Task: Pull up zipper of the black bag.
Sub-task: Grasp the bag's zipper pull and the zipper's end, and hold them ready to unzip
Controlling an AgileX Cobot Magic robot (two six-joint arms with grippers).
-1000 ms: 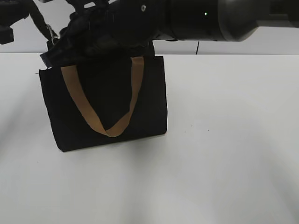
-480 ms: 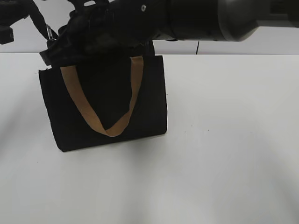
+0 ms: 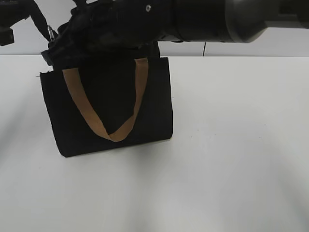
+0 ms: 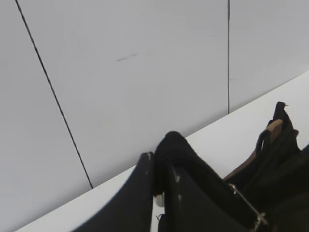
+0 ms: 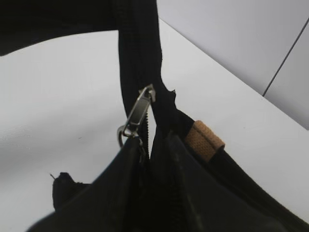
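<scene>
You are looking at the white desk with the black bag standing upright at the left of centre in the exterior view, its tan strap handle hanging down the near face in a V. The bag looks soft and light, so it is likely to buckle or lift under a pull unless one end is being held taut. At the bottom centre of the left wrist view, the left end effector is sitting pinched on a fold of black fabric, apparently the bag's end. In the right wrist view, the right end effector is sitting partly open at the base of the zipper, whose silver pull tab is standing up at the frame's centre against the black track. That tab is small, hard and probably slippery, so take hold low on it, near its ring. You cannot tell from here how far the track is closed.
</scene>
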